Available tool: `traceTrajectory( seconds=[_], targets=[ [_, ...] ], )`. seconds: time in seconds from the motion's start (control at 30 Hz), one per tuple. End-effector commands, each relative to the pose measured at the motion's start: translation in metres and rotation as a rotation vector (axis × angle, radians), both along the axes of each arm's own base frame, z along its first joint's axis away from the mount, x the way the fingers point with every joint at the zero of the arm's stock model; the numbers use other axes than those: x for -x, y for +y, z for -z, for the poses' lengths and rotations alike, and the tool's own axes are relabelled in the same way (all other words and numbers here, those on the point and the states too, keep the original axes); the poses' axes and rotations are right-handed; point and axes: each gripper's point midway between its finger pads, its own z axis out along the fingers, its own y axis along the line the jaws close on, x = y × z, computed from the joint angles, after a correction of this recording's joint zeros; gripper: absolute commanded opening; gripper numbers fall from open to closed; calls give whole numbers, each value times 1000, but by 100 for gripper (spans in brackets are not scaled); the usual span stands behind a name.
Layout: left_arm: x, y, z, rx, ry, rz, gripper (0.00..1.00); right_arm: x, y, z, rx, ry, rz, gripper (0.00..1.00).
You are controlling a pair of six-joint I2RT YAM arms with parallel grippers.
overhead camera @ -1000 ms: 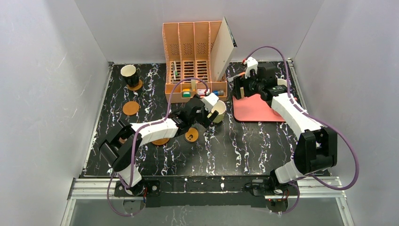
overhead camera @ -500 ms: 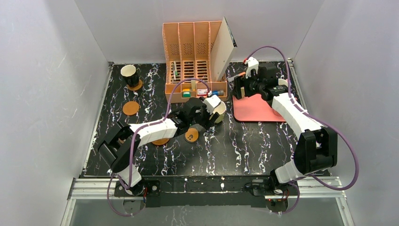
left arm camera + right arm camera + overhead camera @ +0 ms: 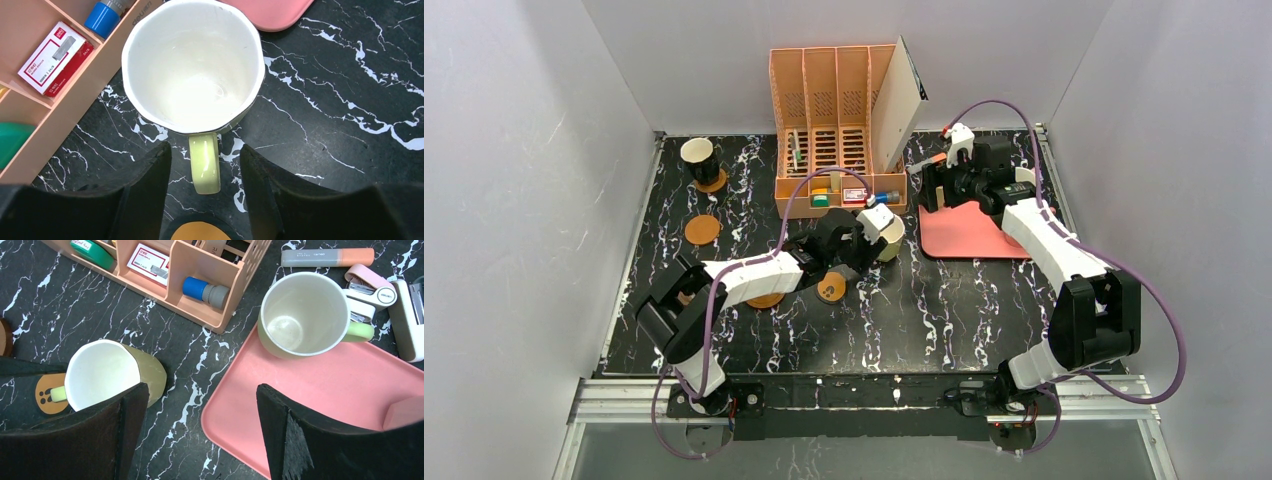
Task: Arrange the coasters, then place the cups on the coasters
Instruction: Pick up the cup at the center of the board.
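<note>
The cup with the pale yellow handle (image 3: 192, 65) stands upright on the tabletop (image 3: 924, 310), a little beyond the middle toward the far edge. It is just beside the near right corner of the orange organizer (image 3: 834, 120) and near the left edge of the pink tray (image 3: 969, 232). Its inside is cream. Its handle points toward the near left corner.

The left end effector (image 3: 205, 160) is placed around this handle, with one black finger on each side. A thin strip of tabletop shows between each finger and the handle, so the fingers are spread and do not pinch it.

Just past the end of the handle, the coaster with dark marks (image 3: 831, 288) lies flat on the tabletop. Another coaster (image 3: 766, 300) is partly hidden under the left arm. The plain orange-brown coaster (image 3: 702, 230) lies near the left edge. In the far left corner stands the black cup (image 3: 698, 153), and a brown coaster (image 3: 714, 183) shows at its near side.

The right end effector (image 3: 201, 390) hangs above the left edge of the pink tray with its fingers spread wide, and it grips nothing. The cup with the green handle (image 3: 305, 315) stands upright at the far edge of this tray. Beyond it lie a highlighter (image 3: 327, 257) and a pink stapler (image 3: 367, 282).
</note>
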Motion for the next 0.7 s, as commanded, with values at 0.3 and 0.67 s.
traceTrajectory(
  seconds=[0.3,0.67],
  targets=[
    [-12,0,-19,41,-62,-47,36,-3,-2,-20,-25,-63,7,88],
    [-15,-2,-10,18,-48,-44,27,-4,-3,-19,-26,-61,8,88]
  ],
)
